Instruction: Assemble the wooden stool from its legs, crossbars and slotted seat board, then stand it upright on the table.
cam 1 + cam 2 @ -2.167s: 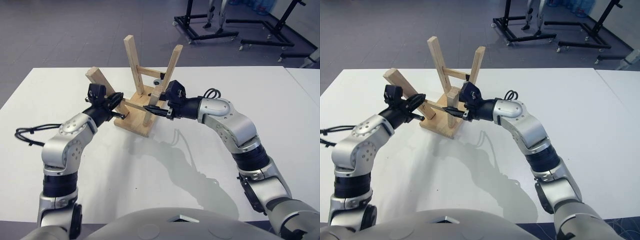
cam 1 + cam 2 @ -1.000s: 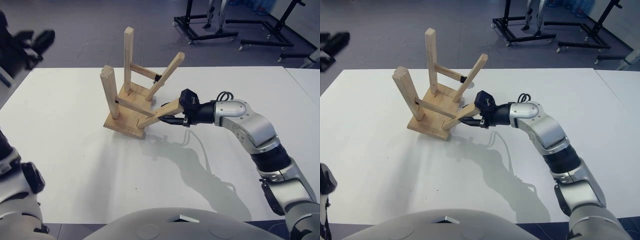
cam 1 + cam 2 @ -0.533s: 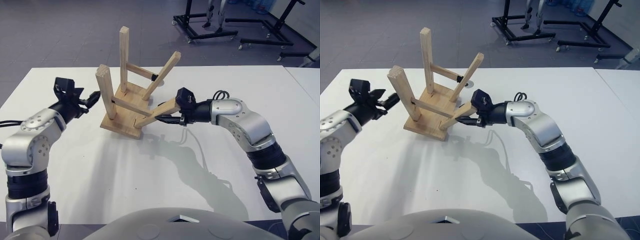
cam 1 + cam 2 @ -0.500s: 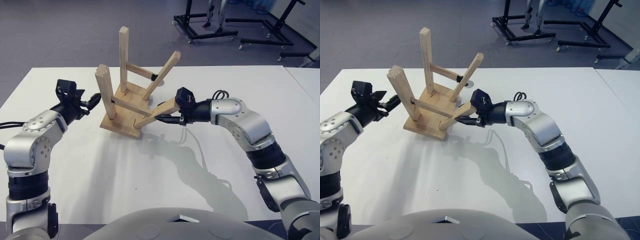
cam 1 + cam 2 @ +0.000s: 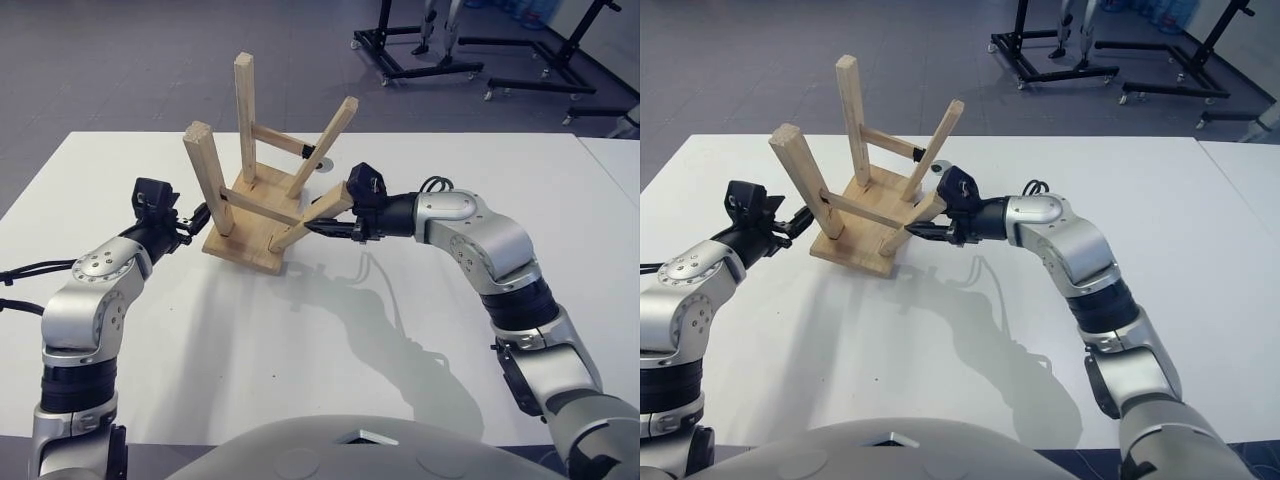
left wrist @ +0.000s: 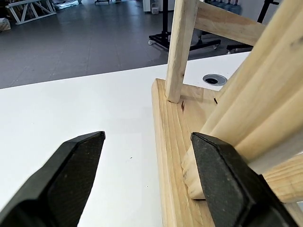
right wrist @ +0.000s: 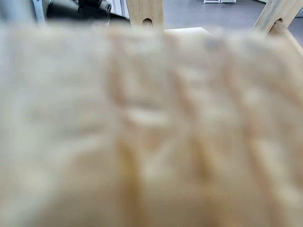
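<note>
Between the left jaws, bare worktop [image 6: 137, 151], open lane; dead ahead the stool's [image 5: 252, 243] seat board [image 6: 166, 137] edge and a leg [image 6: 251, 104] bar the way.

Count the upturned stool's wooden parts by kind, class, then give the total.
leg: 4
crossbar: 2
seat board: 1
Total: 7

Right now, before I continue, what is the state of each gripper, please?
Left gripper: jaws open, holding nothing.
Right gripper: jaws closed on a stool leg.
</note>
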Controlling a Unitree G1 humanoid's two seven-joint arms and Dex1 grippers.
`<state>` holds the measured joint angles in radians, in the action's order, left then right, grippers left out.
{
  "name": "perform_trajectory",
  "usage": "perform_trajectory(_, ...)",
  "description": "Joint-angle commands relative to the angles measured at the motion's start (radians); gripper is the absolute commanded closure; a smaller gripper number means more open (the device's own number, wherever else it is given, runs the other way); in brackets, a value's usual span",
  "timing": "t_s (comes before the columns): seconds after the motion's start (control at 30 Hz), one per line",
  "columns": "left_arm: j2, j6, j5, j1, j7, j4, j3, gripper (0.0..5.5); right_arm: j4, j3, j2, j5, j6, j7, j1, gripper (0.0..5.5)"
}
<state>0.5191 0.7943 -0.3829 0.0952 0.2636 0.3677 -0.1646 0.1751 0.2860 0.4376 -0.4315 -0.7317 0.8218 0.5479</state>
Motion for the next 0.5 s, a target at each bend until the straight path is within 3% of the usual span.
perform_trajectory(0.03,-0.023,-0.012,-0.008,-0.015,0.042,-0.004,0.040,2.16,-0.021,-0.044,-0.075,-0.036,-0.053,-0.053,0.032,3.41)
perform_trajectory(0.23,-0.035,-0.020,0.008,-0.024,0.058,-0.018,0.047,2.16,0.009,-0.072,-0.132,-0.047,-0.115,-0.097,0.057,3.41)
perform_trajectory(0.5,-0.028,-0.027,0.022,-0.005,0.074,-0.037,0.051,2.16,0.033,-0.005,-0.091,0.040,-0.127,-0.153,-0.039,3.41)
